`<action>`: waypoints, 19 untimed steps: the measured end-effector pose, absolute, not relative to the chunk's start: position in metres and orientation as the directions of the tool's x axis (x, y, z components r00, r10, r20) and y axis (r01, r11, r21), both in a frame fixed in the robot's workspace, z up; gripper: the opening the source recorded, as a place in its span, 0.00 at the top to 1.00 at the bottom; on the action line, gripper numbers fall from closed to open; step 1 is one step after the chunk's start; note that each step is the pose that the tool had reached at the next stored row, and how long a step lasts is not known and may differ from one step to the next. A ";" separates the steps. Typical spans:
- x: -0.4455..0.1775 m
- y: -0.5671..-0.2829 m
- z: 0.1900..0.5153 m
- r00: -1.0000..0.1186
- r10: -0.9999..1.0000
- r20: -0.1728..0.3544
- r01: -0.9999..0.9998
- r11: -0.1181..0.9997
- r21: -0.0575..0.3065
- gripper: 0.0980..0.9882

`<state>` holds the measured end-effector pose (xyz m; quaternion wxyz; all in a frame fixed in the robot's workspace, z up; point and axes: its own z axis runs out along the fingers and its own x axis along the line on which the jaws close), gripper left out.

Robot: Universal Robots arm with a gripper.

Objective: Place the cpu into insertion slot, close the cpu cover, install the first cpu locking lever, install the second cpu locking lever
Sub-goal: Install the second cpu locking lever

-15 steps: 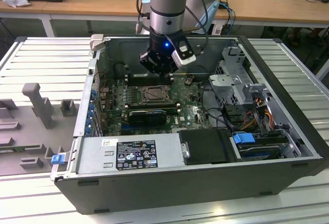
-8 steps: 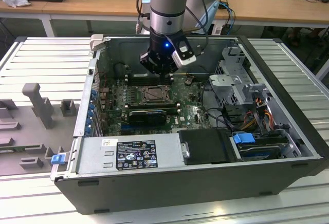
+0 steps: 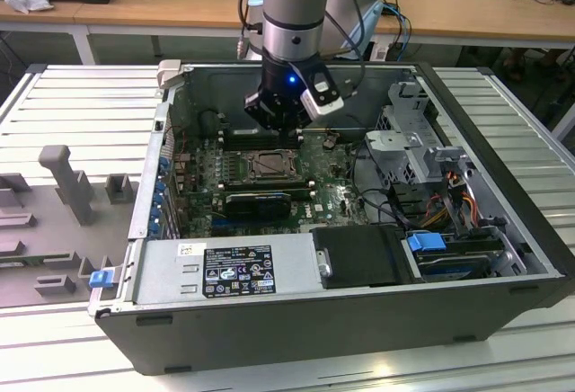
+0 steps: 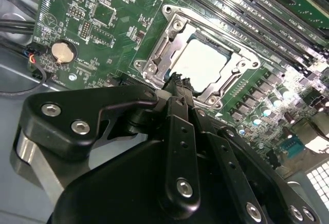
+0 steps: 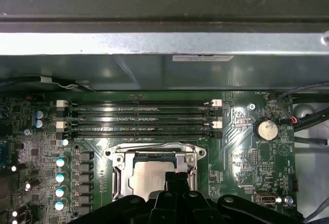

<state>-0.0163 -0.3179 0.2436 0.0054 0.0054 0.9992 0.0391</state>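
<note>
The cpu [image 4: 203, 59] [image 5: 146, 179], a pale square chip, lies flat in the insertion slot [image 3: 268, 165] on the green board inside the open computer case. The cpu cover [image 4: 167, 14] [image 5: 154, 150], a shiny metal frame, lies down around the chip, which shows through its square cut-out. My gripper [image 3: 278, 122] [image 4: 177, 82] [image 5: 177, 179] hangs just above the slot's edge. Its black fingers [image 4: 180, 126] are pressed together, shut on nothing. I cannot make out how the locking levers stand.
Long memory slots [image 5: 139, 116] run beside the socket, and a coin battery [image 4: 63, 52] sits on the board. A black card [image 3: 260, 201], the power supply [image 3: 229, 271], a drive cage [image 3: 413, 131] and cables [image 3: 449, 203] crowd the case. A grey fixture [image 3: 63, 176] stands at the exterior view's left.
</note>
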 end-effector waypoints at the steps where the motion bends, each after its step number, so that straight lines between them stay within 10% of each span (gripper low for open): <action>1: -0.016 -0.318 0.245 -1.000 0.011 -0.010 0.010 0.997 0.078 0.99; 19: -0.016 -0.329 0.253 -1.000 0.011 -0.010 0.010 0.997 0.078 0.99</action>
